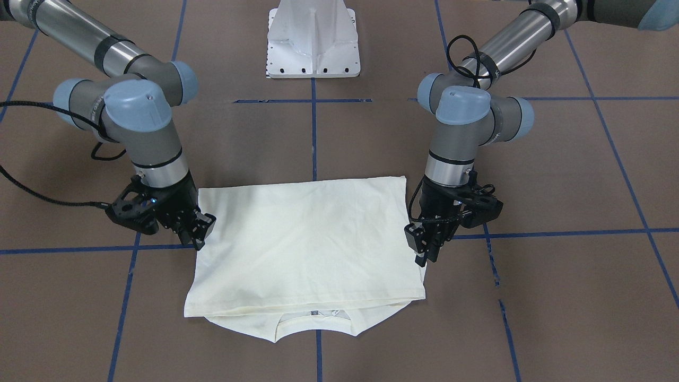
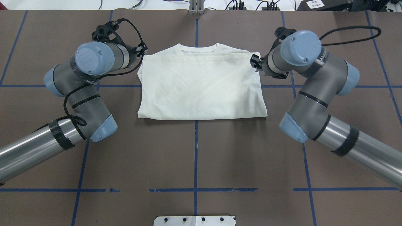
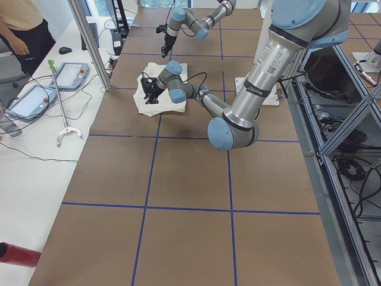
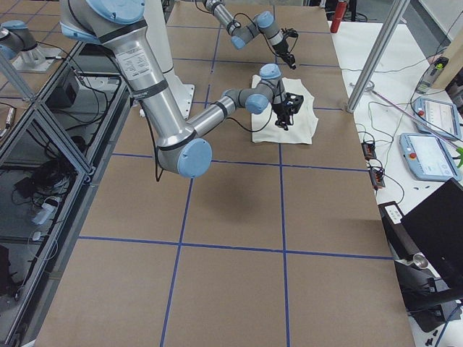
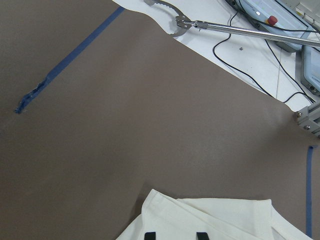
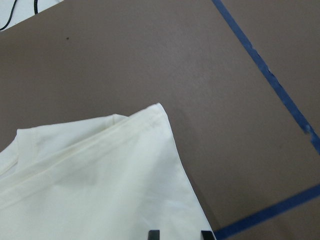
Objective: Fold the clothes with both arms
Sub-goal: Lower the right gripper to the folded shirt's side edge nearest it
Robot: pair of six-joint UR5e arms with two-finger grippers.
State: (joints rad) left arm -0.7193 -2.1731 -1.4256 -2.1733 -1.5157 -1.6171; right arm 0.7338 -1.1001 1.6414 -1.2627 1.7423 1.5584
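- Shirt (image 1: 307, 239) lies folded, plain side up, mid-desk (image 1: 530, 297), collar away from the robot.
- Left fingers (image 5: 148, 237): released, over one collar-end corner.
- Right fingers (image 6: 154, 235): released, over the other.

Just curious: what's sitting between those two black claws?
The folded cream shirt lies flat between the left gripper and right gripper, clearest in the overhead view.

Matt cloth T-shirt (image 1: 307, 239), matt brown table cover (image 1: 557, 159), shiny metal right arm (image 1: 69, 26)
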